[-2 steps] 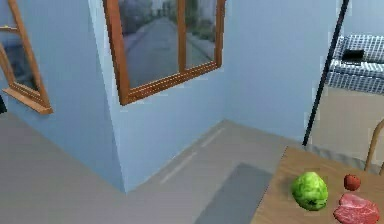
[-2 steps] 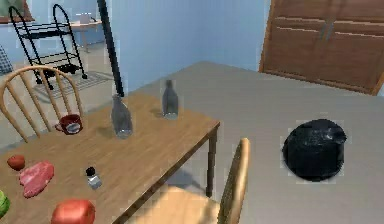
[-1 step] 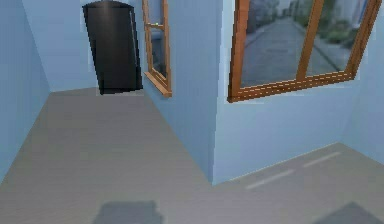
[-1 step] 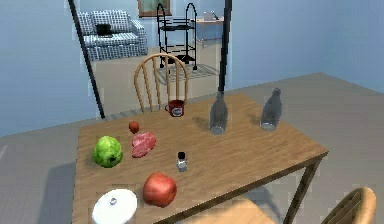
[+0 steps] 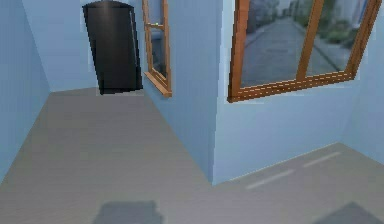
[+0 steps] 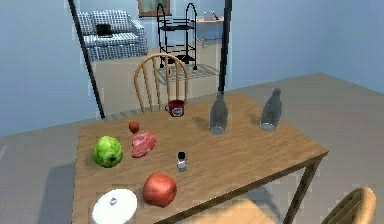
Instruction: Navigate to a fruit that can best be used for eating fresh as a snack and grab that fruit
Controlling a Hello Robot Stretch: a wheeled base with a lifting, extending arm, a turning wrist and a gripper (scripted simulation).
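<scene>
**Green and red apples on the wooden table**

Green apple (image 6: 108, 152) sits near the left end of the wooden table (image 6: 250, 150) in the arm side view. A red apple (image 6: 159, 188) lies closer to the near edge, well apart from the green one. Just left of the red apple, a white lid (image 6: 114, 206) rests at the table's near edge.

Beside the green apple lies a pinkish lump (image 6: 144, 143) whose kind is hard to make out. Behind it is a small red round thing (image 6: 134, 126), perhaps a tomato. A small shaker (image 6: 182, 160) stands upright near the middle of the table. A red mug (image 6: 176, 108) stands at the far edge. Two grey bottles (image 6: 219, 113) (image 6: 270, 108) stand upright towards the right, apart from each other.

A wooden chair (image 6: 163, 80) is at the table's far side, and the back of another chair (image 6: 355, 208) shows at the lower right corner. Through the doorway beyond are a checked sofa (image 6: 108, 30) and a black wire cart (image 6: 177, 30).

The gripper's state cannot be told from these views.

The forward view has blue walls, a grey floor (image 5: 100, 150), a dark door (image 5: 112, 45) at the end of a passage and two wood-framed windows (image 5: 300, 45) (image 5: 155, 40).
</scene>
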